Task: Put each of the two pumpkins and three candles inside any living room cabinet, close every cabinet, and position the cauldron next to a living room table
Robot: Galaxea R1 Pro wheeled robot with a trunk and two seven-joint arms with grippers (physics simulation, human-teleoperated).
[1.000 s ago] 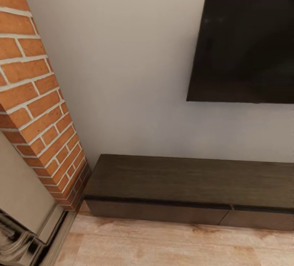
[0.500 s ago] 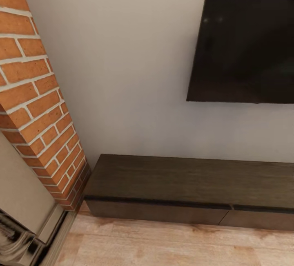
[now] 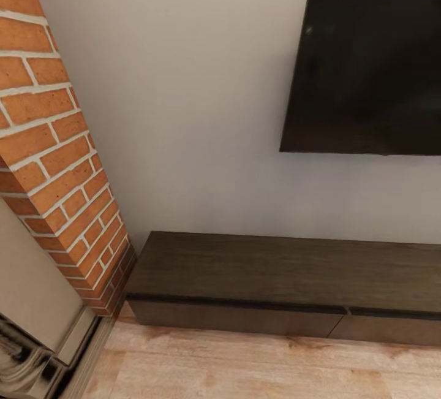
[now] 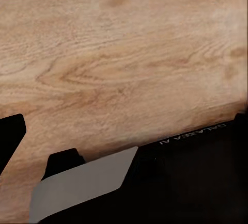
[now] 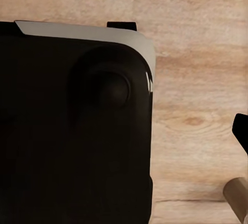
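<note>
The cabinet (image 3: pixel 288 282) stands against the wall below the TV (image 3: pixel 367 74), beside the brick fireplace (image 3: pixel 55 141), its drawer fronts apparently all flush. Wrist views look at wood floor (image 4: pixel 124 53) over the robot's black base (image 5: pixel 72 131); each tool's opening cannot be told.

Black wall TV (image 3: pixel 367 74) hangs at upper right of the head view, screen dark, cut by the right edge. Pale grey wall (image 3: pixel 196 111) behind it fills the centre. Red-brick fireplace column (image 3: pixel 52 141) slants down the left side; beige surround and dark metal trim (image 3: pixel 27 362) at lower left corner. Light wood floor (image 3: pixel 245 368) runs along the bottom strip.
</note>
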